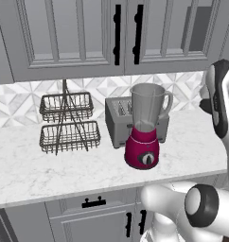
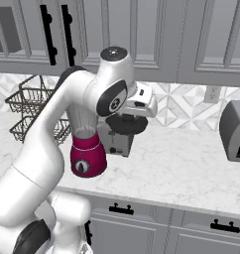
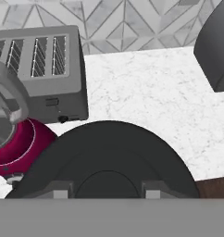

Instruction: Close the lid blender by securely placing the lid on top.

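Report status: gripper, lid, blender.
Gripper shut on lid, up off counter. Blender jar open, lid right of it. Toaster just behind blender.

A boxy grey toaster (image 1: 119, 120) stands far on the marbled white counter (image 1: 50, 165), near the patterned backsplash. To its left sits a two-tier wire basket rack (image 1: 66, 123). Far right, a dark grey appliance (image 2: 235, 130), perhaps a microwave. Grey cabinets (image 1: 64, 38) hang overhead.
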Tool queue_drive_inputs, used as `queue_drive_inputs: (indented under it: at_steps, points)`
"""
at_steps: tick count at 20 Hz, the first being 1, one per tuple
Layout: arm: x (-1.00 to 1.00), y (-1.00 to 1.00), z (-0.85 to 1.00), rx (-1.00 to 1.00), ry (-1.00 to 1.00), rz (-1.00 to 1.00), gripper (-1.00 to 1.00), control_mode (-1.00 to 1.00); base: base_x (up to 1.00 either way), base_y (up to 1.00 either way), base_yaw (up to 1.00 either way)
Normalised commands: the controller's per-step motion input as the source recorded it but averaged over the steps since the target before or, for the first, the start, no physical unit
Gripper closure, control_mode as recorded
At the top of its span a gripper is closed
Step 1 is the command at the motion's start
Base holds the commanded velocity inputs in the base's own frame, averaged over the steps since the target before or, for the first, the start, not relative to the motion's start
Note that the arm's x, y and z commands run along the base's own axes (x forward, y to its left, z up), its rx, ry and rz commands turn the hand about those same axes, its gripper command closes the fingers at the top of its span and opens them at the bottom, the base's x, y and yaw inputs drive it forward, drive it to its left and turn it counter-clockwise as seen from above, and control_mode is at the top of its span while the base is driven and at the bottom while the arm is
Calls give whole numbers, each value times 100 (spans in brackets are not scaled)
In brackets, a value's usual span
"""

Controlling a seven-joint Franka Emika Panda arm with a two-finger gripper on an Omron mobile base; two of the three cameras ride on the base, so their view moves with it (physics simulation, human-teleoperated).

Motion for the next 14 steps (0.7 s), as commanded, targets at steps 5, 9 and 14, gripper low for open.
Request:
queue_drive_inputs:
  at_steps: [5,9,14]
  points:
    - [-11,40,72,4,-7,0,100,-100,0,0,0]
    - [-10,44,60,5,-5,0,100,-100,0,0,0]
    - [-2,52,34,6,-8,2,100,-100,0,0,0]
